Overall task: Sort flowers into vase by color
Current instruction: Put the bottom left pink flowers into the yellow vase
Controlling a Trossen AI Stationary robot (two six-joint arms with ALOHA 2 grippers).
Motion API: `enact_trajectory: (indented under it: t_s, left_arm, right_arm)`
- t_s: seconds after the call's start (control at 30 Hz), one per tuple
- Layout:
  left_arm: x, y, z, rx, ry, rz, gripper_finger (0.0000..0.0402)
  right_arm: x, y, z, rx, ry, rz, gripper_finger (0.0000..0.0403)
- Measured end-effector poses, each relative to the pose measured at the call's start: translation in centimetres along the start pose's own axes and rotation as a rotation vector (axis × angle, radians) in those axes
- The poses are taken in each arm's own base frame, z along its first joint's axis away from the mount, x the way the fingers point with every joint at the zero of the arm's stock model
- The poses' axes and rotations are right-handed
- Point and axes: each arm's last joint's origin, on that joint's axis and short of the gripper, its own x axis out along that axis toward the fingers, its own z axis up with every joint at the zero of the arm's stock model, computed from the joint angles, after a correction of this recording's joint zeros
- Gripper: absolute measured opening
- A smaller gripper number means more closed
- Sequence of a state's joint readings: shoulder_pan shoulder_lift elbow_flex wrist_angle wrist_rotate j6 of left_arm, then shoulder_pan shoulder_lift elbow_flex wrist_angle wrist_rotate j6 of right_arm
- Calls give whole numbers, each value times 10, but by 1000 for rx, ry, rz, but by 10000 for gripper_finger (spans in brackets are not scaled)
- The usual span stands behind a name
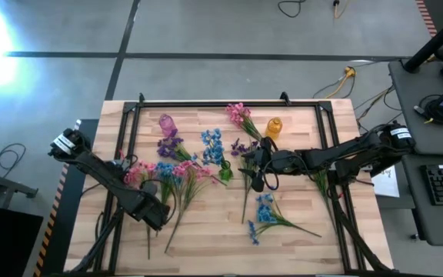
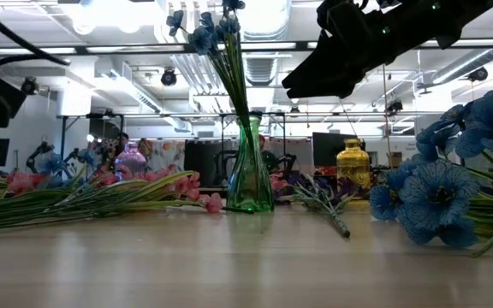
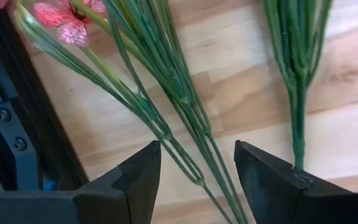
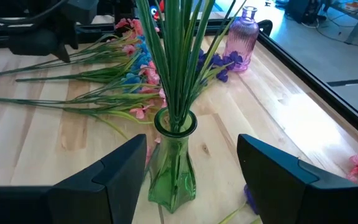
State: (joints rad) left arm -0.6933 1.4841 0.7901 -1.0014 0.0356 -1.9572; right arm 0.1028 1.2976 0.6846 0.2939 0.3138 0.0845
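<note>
Low view: fluted green glass vase (image 2: 251, 180) (upright); thin stems (image 2: 234, 73)

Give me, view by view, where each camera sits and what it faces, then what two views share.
High view: overhead, straight down on the wooden table; both arms show.
Low view: table height, looking across at the green vase; a dark arm hangs overhead.
Left wrist view: on the left arm, facing green stems; left gripper open.
Right wrist view: on the right arm, facing the vase; right gripper open.
Shared: low and right wrist views both show the green vase.
</note>
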Motion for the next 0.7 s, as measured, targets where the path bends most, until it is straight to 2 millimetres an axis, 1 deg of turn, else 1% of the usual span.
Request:
enact_trajectory:
  t_s: [0.13,0.3,0.4,0.7]
  left_arm:
    - [6,1,1,-22,1,-5,192]
    - [9,3,2,-27,-12,0,188]
    - [12,3,3,-32,-30,-16,172]
    - [24,6,5,-53,-36,-46,108]
  right_arm:
    - [0,0,0,-8,0,0,244]
    - [0,0,0,-18,-1,0,244]
    - [0,0,0,-17,-1,0,244]
    - [0,0,0,-16,-2,0,244]
